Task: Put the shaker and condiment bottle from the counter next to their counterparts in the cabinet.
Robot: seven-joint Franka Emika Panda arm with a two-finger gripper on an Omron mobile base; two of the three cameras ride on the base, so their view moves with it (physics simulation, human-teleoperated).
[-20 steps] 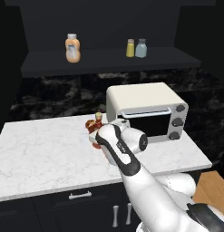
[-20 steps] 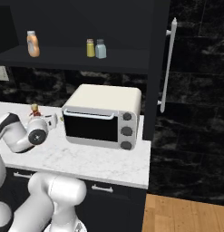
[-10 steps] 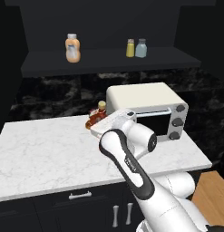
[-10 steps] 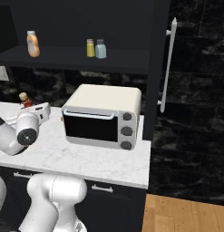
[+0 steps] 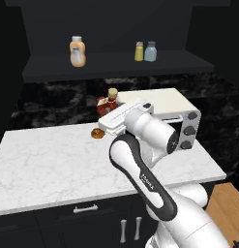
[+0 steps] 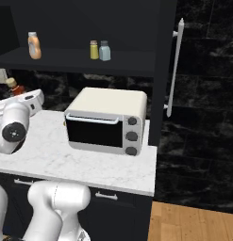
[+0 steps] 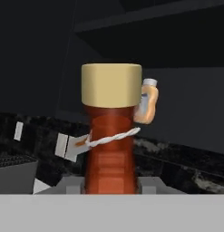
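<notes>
The condiment bottle (image 7: 111,145), red-orange with a tan cork-like cap, stands upright between my gripper's (image 7: 109,185) jaws, which are shut on its lower body. In the left base view the condiment bottle (image 5: 108,102) hangs above the back of the counter (image 5: 48,164), left of the toaster oven, with my gripper (image 5: 111,112) at its base. The right base view shows the condiment bottle (image 6: 14,86) at the far left. On the cabinet shelf (image 5: 111,65) the grey-blue shaker (image 5: 150,51) stands beside the yellow shaker (image 5: 139,51). The peach-orange squeeze bottle (image 5: 77,51) stands further left.
A cream toaster oven (image 6: 106,120) stands at the right back of the counter. A small brown round item (image 5: 97,133) lies on the marble just below the hand. A tall dark unit with a silver handle (image 6: 174,70) borders the counter on the right.
The arm has lifted the condiment bottle off the counter and carried it upward and to the left, toward the shelf. The jaws have stayed shut on it.
</notes>
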